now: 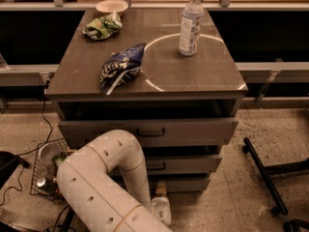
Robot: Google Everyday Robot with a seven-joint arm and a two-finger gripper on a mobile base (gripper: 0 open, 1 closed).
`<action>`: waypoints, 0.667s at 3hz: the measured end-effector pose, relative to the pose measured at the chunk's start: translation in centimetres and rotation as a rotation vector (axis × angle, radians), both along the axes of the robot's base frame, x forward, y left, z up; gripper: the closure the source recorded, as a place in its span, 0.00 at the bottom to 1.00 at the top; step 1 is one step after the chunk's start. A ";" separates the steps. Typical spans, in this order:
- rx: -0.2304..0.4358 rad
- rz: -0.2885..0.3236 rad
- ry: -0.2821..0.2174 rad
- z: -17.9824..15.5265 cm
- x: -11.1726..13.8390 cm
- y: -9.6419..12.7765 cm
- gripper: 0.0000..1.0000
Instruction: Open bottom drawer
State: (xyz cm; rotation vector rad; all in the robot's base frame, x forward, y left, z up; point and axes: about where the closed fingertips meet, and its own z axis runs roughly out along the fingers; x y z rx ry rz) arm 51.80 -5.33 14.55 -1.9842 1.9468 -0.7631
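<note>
The bottom drawer [190, 184] is the lowest and shallowest grey front of the cabinet, just above the floor, and it looks pushed in. Its handle is hidden behind my arm. My white arm [104, 175] curves up from the lower left and comes down in front of the cabinet. My gripper [161, 193] is at floor level right against the middle of the bottom drawer front. The mid-sized drawer [188, 164] and the tall top drawer [193, 129] sit above it, each with a dark bar handle.
On the cabinet top [203, 76] stand a water bottle [191, 23], a blue snack bag [120, 66], a green bag [101, 27] and a bowl [112, 6]. A wire basket [46, 173] is on the floor at the left. Black chair legs [263, 173] lie at the right.
</note>
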 end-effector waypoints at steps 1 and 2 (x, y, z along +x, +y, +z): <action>0.048 0.013 0.010 1.1 0.2 -0.3 0.00; 0.138 0.034 0.047 1.5 -0.3 -0.1 0.00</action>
